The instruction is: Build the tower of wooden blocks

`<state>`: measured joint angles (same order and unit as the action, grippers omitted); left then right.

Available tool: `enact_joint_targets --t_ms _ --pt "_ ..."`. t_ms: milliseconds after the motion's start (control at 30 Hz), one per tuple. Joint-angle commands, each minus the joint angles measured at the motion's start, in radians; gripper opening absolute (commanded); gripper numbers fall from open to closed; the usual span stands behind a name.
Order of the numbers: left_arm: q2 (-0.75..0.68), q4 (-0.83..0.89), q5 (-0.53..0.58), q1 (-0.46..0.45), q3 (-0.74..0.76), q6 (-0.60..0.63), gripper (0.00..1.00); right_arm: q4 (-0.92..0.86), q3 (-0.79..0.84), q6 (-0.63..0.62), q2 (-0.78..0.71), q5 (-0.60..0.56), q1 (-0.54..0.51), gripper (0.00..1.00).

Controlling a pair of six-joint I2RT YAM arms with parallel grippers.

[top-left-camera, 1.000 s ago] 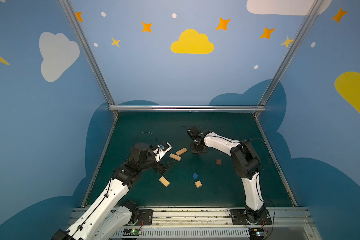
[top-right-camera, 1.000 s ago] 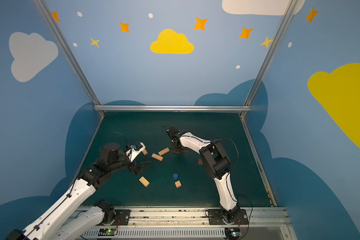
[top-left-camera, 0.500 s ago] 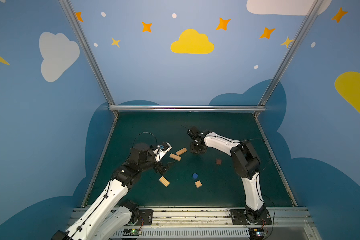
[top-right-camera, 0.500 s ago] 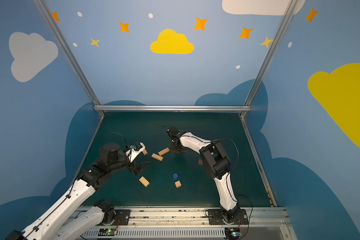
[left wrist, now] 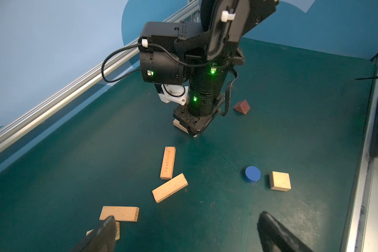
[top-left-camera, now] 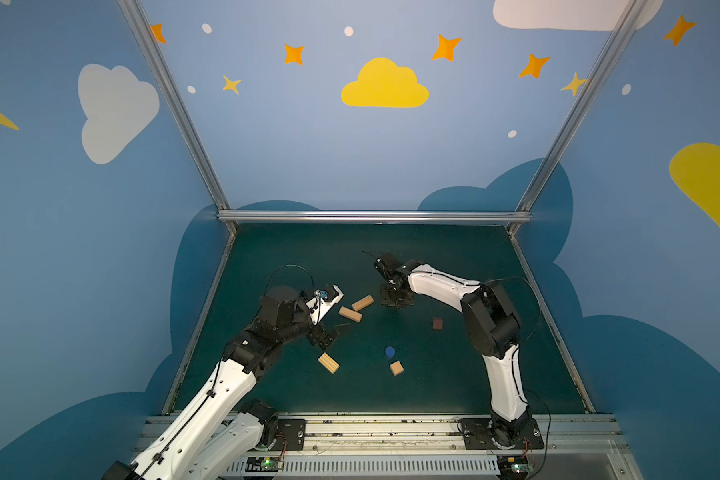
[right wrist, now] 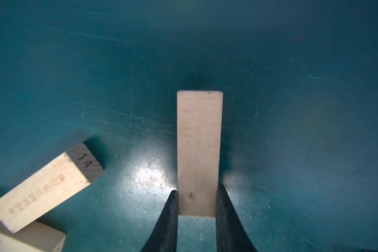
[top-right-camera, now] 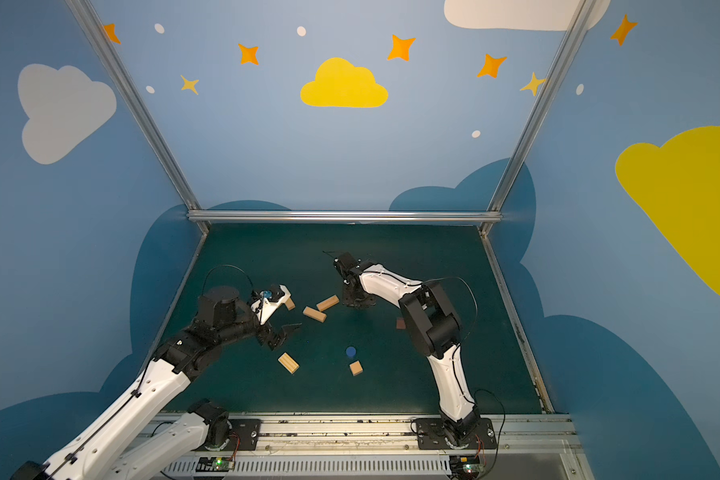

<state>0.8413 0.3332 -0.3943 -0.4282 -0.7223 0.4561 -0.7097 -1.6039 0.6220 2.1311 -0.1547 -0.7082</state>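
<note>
Right wrist view shows us the right gripper (right wrist: 197,189) pinching one end of a tan bar (right wrist: 199,135) that points straight away from it.

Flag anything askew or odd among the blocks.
Nothing looks damaged, but no tower stands: the wood blocks lie scattered. Two tan bars meet at an angle, and the reddish-brown block shows a peaked top, tilted or wedge-shaped. The right gripper clamps another bar.

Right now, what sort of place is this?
Probably a lab robot cell, styled as a playroom: two arms on a metal rail, wood blocks on a green mat, walls painted with clouds and stars.
</note>
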Motion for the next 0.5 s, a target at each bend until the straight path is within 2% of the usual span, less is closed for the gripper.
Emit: enact_joint_targets --t_ms 0,467 --pt "-0.013 -0.004 -0.006 -0.003 0.005 0.002 1.00 -0.027 0.006 -0.001 -0.025 -0.016 0.004 0.22" --pt "-0.012 -0.003 0.000 -0.004 0.006 0.004 1.00 -0.047 -0.008 -0.013 -0.036 -0.007 0.001 0.36"
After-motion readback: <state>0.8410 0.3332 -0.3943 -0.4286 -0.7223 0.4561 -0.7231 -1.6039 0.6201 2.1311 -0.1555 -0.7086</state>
